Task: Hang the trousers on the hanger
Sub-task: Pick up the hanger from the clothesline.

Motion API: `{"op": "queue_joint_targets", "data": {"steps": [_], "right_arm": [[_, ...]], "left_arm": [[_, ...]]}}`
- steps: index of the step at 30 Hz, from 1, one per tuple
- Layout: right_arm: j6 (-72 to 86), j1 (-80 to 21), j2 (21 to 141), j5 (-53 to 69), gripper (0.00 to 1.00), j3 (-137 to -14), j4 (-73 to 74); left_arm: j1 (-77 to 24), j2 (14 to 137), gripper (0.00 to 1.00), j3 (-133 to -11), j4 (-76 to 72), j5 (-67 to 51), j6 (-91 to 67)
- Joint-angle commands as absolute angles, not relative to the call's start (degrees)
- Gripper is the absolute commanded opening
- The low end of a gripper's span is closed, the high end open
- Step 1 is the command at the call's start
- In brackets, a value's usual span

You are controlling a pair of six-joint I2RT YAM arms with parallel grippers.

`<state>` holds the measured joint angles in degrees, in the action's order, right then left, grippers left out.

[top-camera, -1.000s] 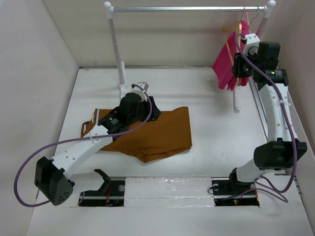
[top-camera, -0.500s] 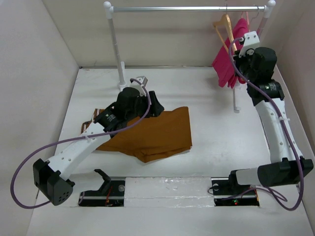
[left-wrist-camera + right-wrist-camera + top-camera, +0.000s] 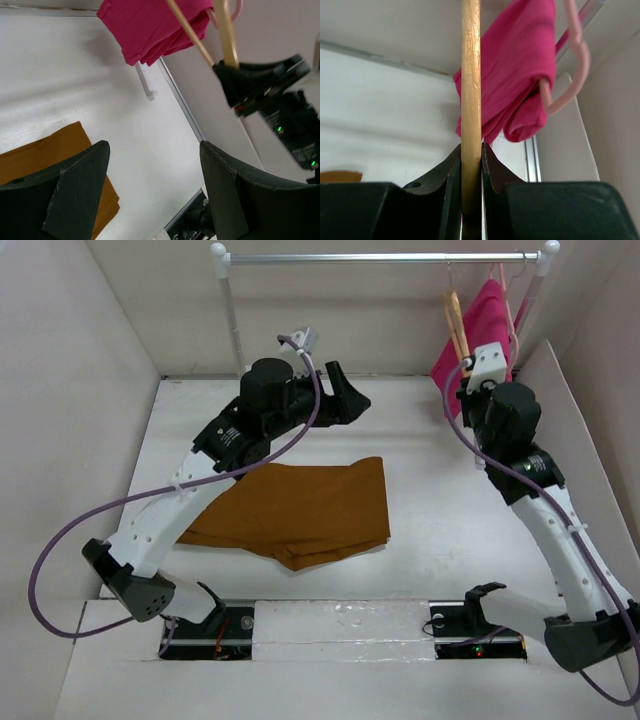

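Note:
The rust-brown trousers (image 3: 300, 510) lie folded flat on the white table; a corner shows in the left wrist view (image 3: 45, 150). The tan wooden hanger (image 3: 456, 325) hangs near the rail's right end. My right gripper (image 3: 470, 365) is shut on the hanger's wooden bar (image 3: 470, 100), fingers pressing both sides. My left gripper (image 3: 350, 400) is open and empty, raised above the table behind the trousers and pointing towards the hanger (image 3: 225, 30); its fingers (image 3: 75, 185) stand wide apart.
A bright pink garment (image 3: 475, 340) on a pink hanger (image 3: 570, 65) hangs from the white-and-silver clothes rail (image 3: 380, 257) just right of the wooden hanger. The rail's left post (image 3: 235, 340) stands behind the left arm. Walls close in both sides.
My left gripper has opened wider, risen and swung back-right towards the hanger. The right arm has risen a little with the hanger, which has turned edge-on.

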<state>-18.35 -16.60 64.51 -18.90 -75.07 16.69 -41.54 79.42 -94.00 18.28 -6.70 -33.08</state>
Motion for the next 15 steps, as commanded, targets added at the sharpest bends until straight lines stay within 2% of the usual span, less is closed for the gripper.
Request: {"op": "queue_joint_targets", "data": {"steps": [1,4,9,15], "right_arm": [[-18.28,-21.17,58.11,-27.04,0.0,-70.15,13.53],[-16.53,-28.01,53.2,-31.7,0.0,-64.18,17.03],[-14.16,-34.35,49.05,-32.78,0.0,-59.51,19.41],[-10.47,-39.98,46.59,-34.37,0.0,-54.67,23.81]], "left_arm": [[-41.92,82.08,0.69,-98.51,17.15,-8.96,-35.33],[-43.85,85.67,0.7,-101.49,16.09,-7.84,-36.48],[-45.0,90.34,0.7,-104.41,15.65,-6.24,-37.35],[-45.53,93.43,0.71,-101.08,10.47,-0.62,-41.22]]}}
